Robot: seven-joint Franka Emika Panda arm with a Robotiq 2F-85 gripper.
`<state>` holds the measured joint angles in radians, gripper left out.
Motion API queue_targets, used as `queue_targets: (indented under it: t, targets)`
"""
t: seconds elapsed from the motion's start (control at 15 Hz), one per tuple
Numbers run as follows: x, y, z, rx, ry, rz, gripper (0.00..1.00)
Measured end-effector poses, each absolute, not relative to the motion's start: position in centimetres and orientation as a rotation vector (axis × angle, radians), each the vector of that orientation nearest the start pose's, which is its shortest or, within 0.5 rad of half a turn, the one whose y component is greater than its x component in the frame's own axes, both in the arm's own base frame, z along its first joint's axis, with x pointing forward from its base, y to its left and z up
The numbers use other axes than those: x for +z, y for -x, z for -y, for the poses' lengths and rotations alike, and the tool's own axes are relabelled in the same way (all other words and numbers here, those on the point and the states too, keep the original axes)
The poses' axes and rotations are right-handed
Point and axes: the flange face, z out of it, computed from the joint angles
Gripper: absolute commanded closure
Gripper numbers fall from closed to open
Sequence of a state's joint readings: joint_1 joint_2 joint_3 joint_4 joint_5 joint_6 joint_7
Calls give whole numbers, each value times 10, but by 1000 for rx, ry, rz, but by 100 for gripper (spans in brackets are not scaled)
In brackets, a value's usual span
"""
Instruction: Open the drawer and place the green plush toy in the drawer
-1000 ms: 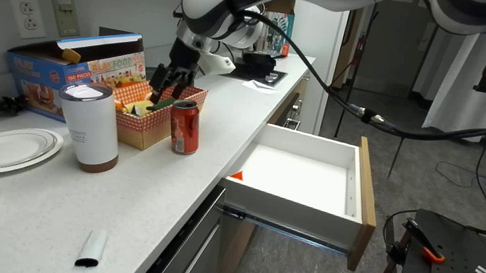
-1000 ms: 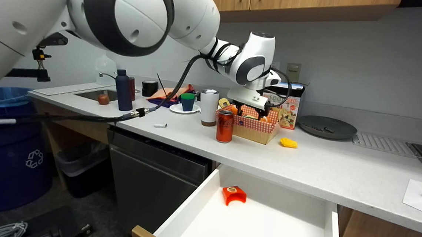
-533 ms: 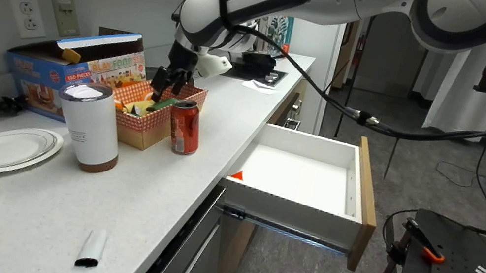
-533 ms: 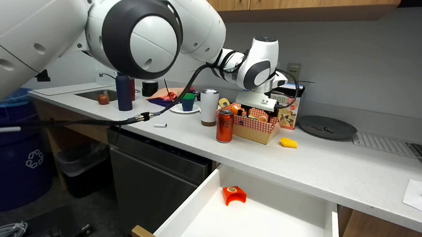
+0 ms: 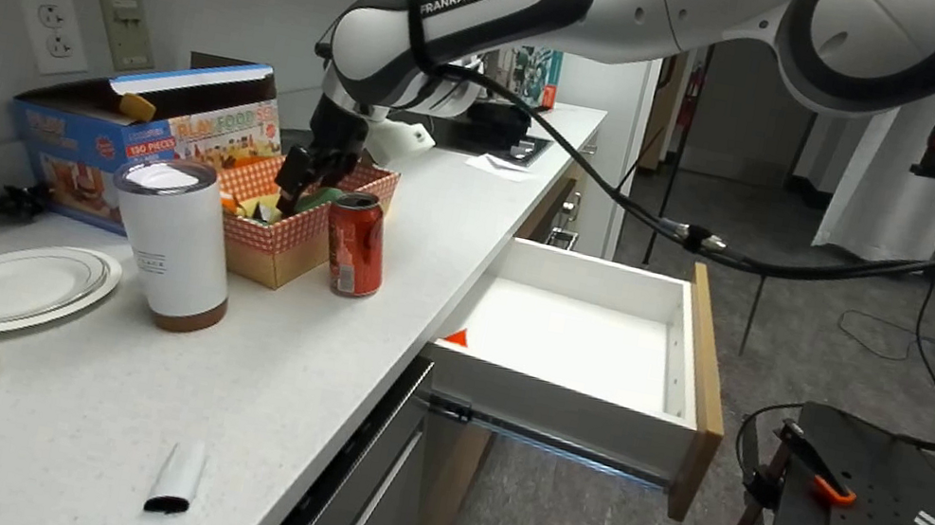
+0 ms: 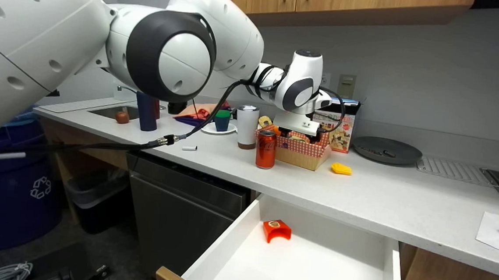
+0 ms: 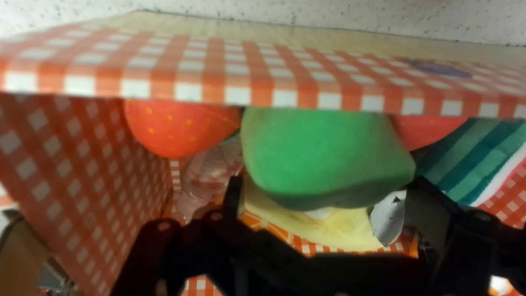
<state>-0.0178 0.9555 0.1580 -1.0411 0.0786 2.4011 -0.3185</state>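
The drawer (image 5: 700,390) stands pulled open below the counter; its white inside (image 6: 319,268) holds one red toy piece (image 6: 277,230). The green plush toy (image 7: 324,152) lies in the red-checked basket (image 7: 230,65), near its wall and on top of yellow pieces. A bit of it shows behind the can in an exterior view (image 5: 317,199). My gripper (image 7: 326,189) is open, with its fingers reaching down into the basket on either side of the toy's lower edge in the wrist view. It also shows low over the basket in both exterior views (image 5: 310,187) (image 6: 299,134).
A red can (image 5: 355,245) and a white tumbler (image 5: 171,244) stand close against the basket. A play food box (image 5: 143,138) is behind it. A yellow piece (image 6: 341,168) lies beside the basket. Red toy pieces (image 7: 181,127) lie next to the green toy.
My gripper has moved down into the basket and slightly toward the tumbler. The fingers stay apart. The drawer, basket and can have not moved.
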Motion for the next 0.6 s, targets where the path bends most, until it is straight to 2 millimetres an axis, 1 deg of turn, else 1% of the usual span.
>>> queue_targets:
  t: [0.07, 0.27, 0.33, 0.4, 0.47, 0.53, 0.6]
  targets:
    - [307, -810, -64, -640, 2897, 465, 26]
    - [314, -812, -55, -659, 2908, 454, 49]
    - [317, -813, -50, -667, 2915, 449, 39]
    - [320, -813, -45, -675, 2921, 443, 14]
    - [324, -814, -40, -681, 2926, 434, 14]
    - [328, -814, -35, -682, 2933, 424, 12]
    - [330, -813, -30, -679, 2937, 413, 5]
